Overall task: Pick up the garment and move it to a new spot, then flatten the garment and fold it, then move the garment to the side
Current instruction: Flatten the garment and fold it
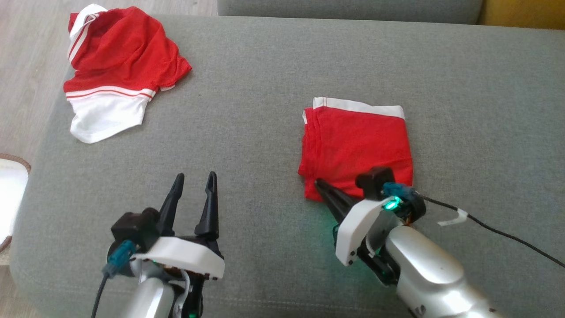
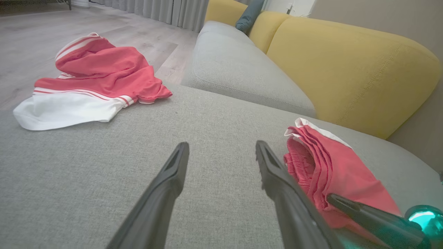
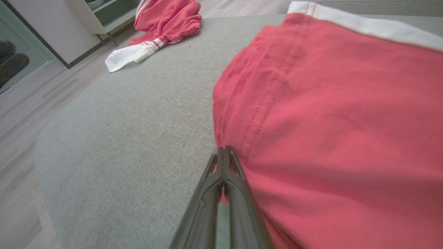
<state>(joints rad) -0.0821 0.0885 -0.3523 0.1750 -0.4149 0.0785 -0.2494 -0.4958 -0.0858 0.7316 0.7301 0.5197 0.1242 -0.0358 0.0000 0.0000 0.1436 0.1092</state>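
Note:
The garment (image 1: 357, 141) is red with a white band and lies folded into a square on the grey sofa seat (image 1: 273, 75), right of centre. My right gripper (image 1: 318, 183) is shut on the garment's near-left corner. In the right wrist view its fingertips (image 3: 224, 150) meet at the edge of the garment (image 3: 328, 121), with red cloth showing between the fingers. My left gripper (image 1: 195, 179) stands open over bare cushion, left of the fold and apart from it. The left wrist view shows the left gripper (image 2: 221, 147) wide open, with the garment (image 2: 332, 173) to its right.
A second, crumpled red and white garment (image 1: 119, 66) lies at the seat's far-left corner, also visible from the left wrist (image 2: 93, 76). A black cable (image 1: 507, 234) trails from my right wrist over the cushion. The yellow sofa back (image 2: 346, 69) rises behind the seat. Wood floor lies past the left edge.

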